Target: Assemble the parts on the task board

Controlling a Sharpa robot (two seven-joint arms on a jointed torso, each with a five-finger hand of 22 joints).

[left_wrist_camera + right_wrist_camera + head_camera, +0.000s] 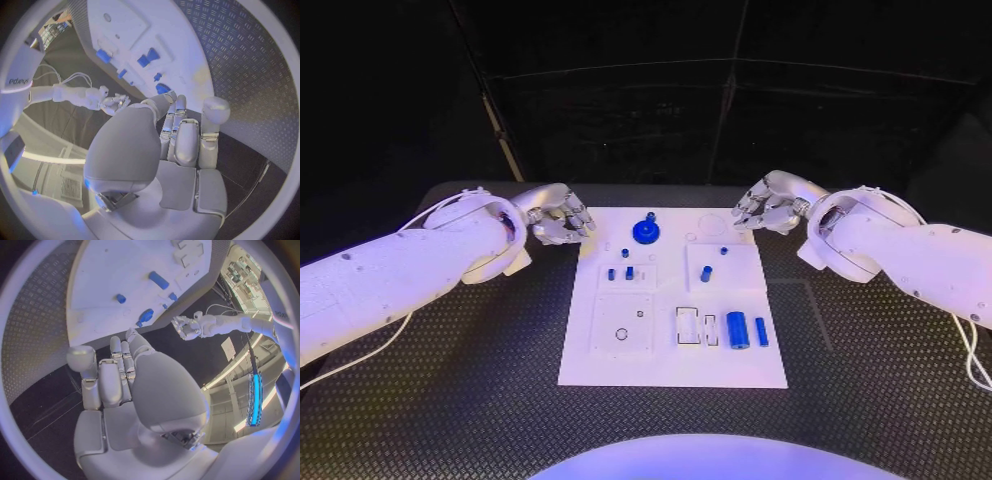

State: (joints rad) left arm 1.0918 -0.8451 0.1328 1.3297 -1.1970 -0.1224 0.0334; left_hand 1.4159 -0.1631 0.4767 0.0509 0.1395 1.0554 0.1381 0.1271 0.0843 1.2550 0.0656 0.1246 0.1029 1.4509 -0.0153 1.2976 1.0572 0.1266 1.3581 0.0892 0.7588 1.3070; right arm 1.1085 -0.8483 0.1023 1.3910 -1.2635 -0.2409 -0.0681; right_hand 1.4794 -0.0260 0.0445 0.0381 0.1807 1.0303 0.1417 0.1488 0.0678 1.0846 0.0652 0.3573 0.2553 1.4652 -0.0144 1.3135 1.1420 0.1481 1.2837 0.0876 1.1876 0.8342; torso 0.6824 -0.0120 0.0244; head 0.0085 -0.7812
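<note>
The white task board point(733, 370) lies mid-table. At its far end stands a round blue knob point(646, 231). Small blue pegs point(629, 272) stand in its middle blocks, with one more peg point(707, 272) to the right. A blue cylinder point(737, 328) and a thinner blue bar point(762, 331) lie near the right edge. My left hand point(557, 215) hovers just off the board's far left corner, holding nothing, fingers curled closed point(181, 140). My right hand point(766, 208) hovers off the far right corner, likewise holding nothing point(119, 375). The knob point(164, 88) point(145, 316) lies between both sets of fingertips.
The black ribbed table point(877, 380) extends on both sides of the board. A white cable point(358, 355) trails under my left arm, another point(971, 350) hangs by my right arm. Each wrist view shows the opposite hand point(109, 102) point(186, 327) across the board.
</note>
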